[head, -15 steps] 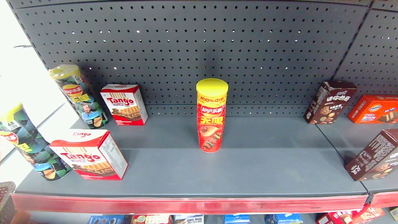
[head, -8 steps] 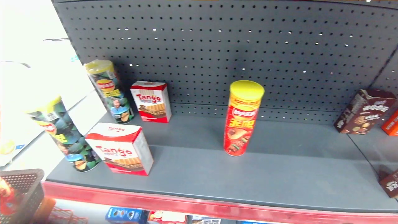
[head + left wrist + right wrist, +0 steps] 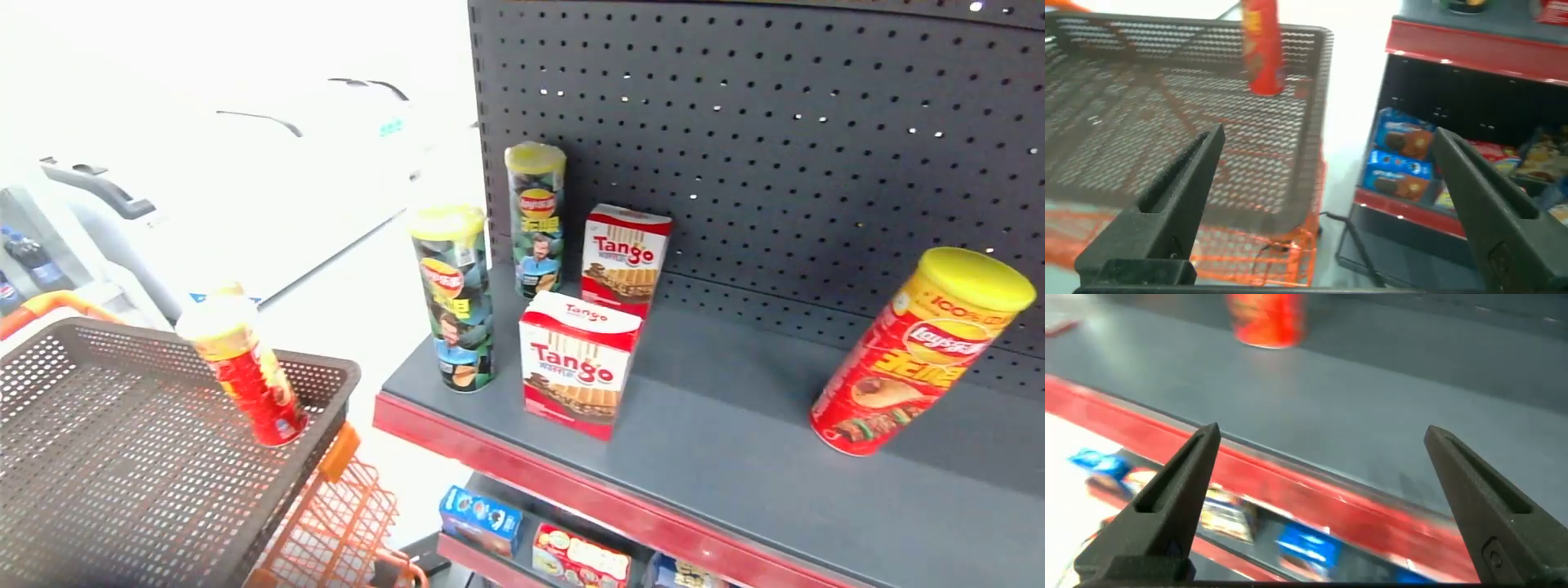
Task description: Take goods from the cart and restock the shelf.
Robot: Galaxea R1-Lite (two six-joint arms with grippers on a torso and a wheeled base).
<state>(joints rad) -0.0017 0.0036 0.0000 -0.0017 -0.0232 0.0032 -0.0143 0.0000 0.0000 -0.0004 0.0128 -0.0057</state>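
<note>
Left tool point(image 3: 1327, 143) spread near the cart basket point(image 3: 1127, 98) holding a red can point(image 3: 1262, 49) — right tool point(image 3: 1323, 434) spread before the shelf point(image 3: 1372, 400)

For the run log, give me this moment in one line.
left gripper open | right gripper open | red can upright in cart basket

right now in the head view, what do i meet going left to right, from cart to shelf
cart basket -> red can in the cart -> near green can -> far green can -> far wafer box -> red can on the shelf
</note>
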